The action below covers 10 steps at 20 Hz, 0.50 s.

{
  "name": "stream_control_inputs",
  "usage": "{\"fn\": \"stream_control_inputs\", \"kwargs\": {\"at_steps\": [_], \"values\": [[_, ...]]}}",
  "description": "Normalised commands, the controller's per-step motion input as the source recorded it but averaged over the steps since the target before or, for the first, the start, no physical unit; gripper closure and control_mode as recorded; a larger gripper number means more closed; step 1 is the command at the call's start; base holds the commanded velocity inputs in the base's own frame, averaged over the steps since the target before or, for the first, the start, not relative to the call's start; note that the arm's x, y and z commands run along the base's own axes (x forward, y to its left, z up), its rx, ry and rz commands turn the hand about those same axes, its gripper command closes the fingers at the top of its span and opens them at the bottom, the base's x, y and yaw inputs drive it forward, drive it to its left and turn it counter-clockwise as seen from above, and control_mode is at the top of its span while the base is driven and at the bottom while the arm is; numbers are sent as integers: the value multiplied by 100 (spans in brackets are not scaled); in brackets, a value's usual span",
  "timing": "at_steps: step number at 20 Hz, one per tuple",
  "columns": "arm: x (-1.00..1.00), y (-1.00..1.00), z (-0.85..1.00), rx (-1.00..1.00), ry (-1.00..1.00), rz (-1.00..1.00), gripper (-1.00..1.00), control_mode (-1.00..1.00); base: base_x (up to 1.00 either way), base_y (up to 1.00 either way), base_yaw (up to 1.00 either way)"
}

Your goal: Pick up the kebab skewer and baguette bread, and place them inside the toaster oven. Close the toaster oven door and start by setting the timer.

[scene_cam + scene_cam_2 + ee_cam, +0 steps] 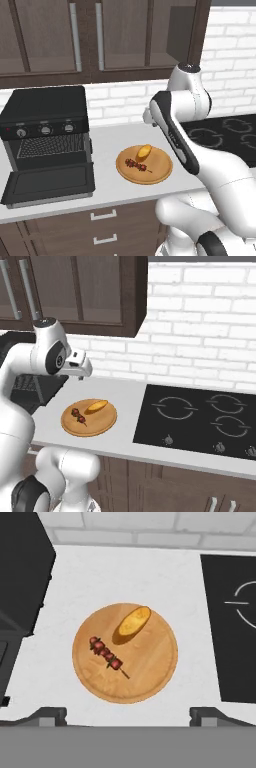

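Skewer and bread lie together on a round wooden plate on the white counter, and I see them from above through my hand. Meat chunks fill the upper part of the skewer, and its bare stick end points toward the plate's near edge. Bread sits just beside it, nearer the brick wall, tilted, apart from the meat.

My gripper hangs above the plate with its two finger tips spread wide, one at each side of the plate's near edge, and nothing between them. It touches neither the food nor the plate.

On one side of the plate stands the black toaster oven, three silver knobs across its front, a wire rack showing inside. Its door is dropped flat onto the counter, reaching toward the counter's front edge, near the plate but not touching it.

On the plate's other side the black cooktop lies flush in the counter, well apart from the food. Dark wooden cabinets hang above the oven. My own white arm crosses the left base view between the plate and the cooktop, and hides part of the counter there. Drawers sit below the counter's front edge.
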Motion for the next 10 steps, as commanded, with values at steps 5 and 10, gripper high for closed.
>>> {"fn": "stream_control_inputs", "kwargs": {"at_steps": [5, 10], "values": [[-1, 70, -10, 0, -4, -1, -100, -100, 0, 0, 0], [-3, 79, -16, 0, 0, -1, -100, -100, 0, 0, 0]]}}
